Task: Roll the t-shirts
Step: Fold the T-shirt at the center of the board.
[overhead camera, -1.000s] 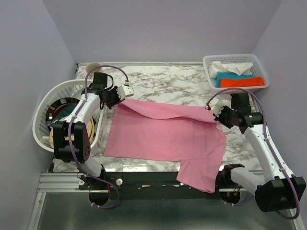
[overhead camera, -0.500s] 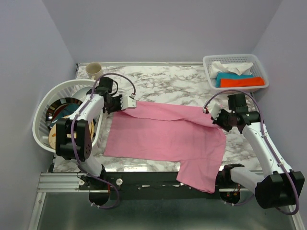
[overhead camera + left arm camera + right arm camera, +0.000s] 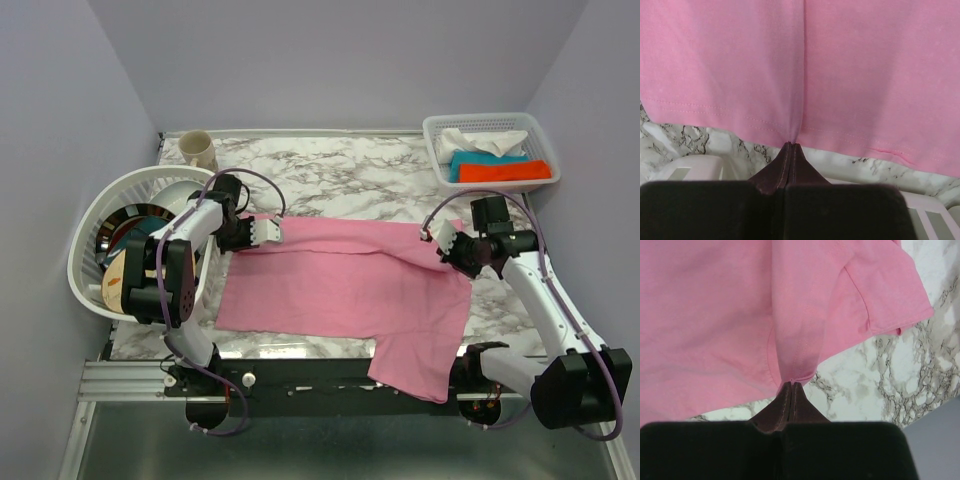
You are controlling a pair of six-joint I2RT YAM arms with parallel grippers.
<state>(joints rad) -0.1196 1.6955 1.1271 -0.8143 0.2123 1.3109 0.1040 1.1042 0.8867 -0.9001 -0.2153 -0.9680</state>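
A plain pink t-shirt (image 3: 345,285) lies spread across the marble table, one sleeve hanging over the near edge. My left gripper (image 3: 270,230) is shut on the shirt's far left hem; in the left wrist view the closed gripper (image 3: 791,145) pinches the stitched hem (image 3: 765,122). My right gripper (image 3: 440,243) is shut on the shirt's far right corner; in the right wrist view the gripper (image 3: 793,383) pinches a fold of the pink fabric (image 3: 795,355) just above the marble.
A white laundry basket (image 3: 90,215) with dishes stands at the left edge beside my left arm. A beige cup (image 3: 198,150) stands at the back left. A white tray (image 3: 435,150) with folded white, teal and orange cloths sits back right.
Both grippers have moved lower and nearer with the shirt's far edge. The raised far edge has come down and the shirt now lies flatter on the table.
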